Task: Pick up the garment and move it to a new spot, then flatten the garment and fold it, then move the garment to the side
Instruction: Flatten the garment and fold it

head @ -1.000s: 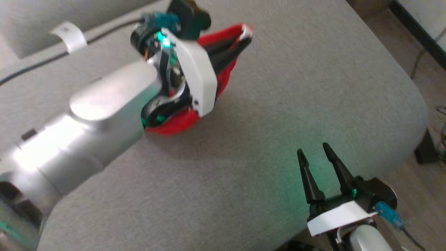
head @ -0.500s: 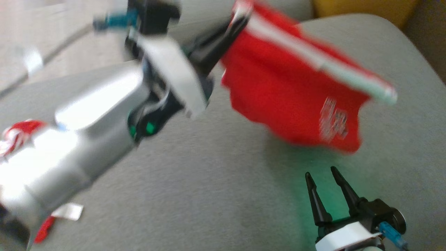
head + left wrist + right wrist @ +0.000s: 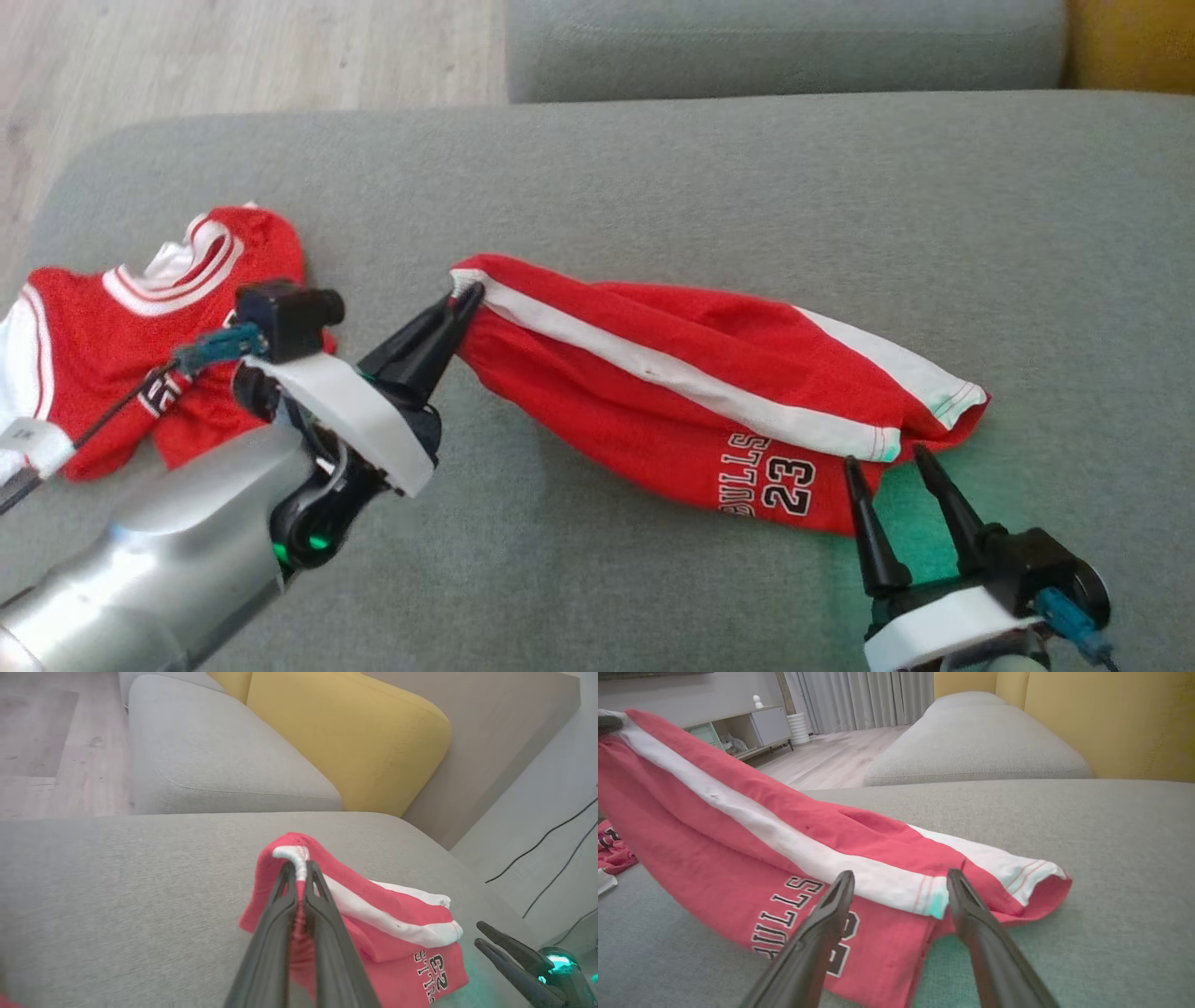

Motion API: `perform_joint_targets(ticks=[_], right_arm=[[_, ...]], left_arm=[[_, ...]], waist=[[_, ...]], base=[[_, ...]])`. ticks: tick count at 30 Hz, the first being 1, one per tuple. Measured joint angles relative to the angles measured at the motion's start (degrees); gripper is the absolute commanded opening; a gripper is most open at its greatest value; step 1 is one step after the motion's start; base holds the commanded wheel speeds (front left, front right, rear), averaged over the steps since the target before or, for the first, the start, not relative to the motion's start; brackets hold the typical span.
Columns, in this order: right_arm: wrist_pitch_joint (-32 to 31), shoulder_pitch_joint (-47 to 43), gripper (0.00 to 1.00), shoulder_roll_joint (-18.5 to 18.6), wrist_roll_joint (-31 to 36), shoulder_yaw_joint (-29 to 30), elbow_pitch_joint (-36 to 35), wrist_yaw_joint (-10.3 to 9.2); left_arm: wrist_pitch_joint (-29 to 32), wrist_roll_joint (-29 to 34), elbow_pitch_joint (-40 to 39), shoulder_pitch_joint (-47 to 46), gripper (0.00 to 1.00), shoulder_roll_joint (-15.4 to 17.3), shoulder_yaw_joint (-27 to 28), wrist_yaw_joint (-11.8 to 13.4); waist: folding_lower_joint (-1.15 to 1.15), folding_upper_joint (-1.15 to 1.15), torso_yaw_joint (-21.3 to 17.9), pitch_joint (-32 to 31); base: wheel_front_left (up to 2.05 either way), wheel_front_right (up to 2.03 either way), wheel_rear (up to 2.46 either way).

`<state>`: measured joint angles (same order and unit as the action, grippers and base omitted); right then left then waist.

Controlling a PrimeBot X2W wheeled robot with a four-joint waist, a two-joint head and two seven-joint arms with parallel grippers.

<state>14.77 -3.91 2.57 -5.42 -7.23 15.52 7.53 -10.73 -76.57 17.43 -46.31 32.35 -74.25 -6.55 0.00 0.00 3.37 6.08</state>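
Grey cushion [image 3: 653, 168] carries red shorts [image 3: 653, 411]; my left gripper [image 3: 471, 295] clamps their left corner, my right gripper [image 3: 885, 457] stands wide near their right hem.

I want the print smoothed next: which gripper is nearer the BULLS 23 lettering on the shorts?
Right. The right gripper stands open beside the BULLS 23 lettering, at the leg hem; the left gripper is shut on the shorts at their far end.

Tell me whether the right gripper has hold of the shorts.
No: the right gripper is open, its jaws wide apart at the hem of the shorts and not closed on the cloth.
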Motion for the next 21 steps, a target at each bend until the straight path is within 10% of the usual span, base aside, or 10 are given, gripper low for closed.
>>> perform_joint_targets(ticks=[14, 21], right_arm=[[0.0, 3.9, 0.98, 0.0, 1.7, -0.5, 6.3, 0.0], [0.0, 5.4, 0.01, 0.0, 1.4, -1.3, 4.9, 0.0]], left_arm=[[-1.4, 0.0, 1.0, 0.0, 0.0, 0.1, 1.2, -0.1], [-1.4, 0.0, 1.4, -0.4, 0.0, 0.0, 1.2, -0.5]], waist=[[0.0, 0.0, 1.3, 1.8], [0.0, 0.0, 0.8, 2.5]], base=[[0.0, 0.0, 0.0], [0.0, 0.0, 0.0]])
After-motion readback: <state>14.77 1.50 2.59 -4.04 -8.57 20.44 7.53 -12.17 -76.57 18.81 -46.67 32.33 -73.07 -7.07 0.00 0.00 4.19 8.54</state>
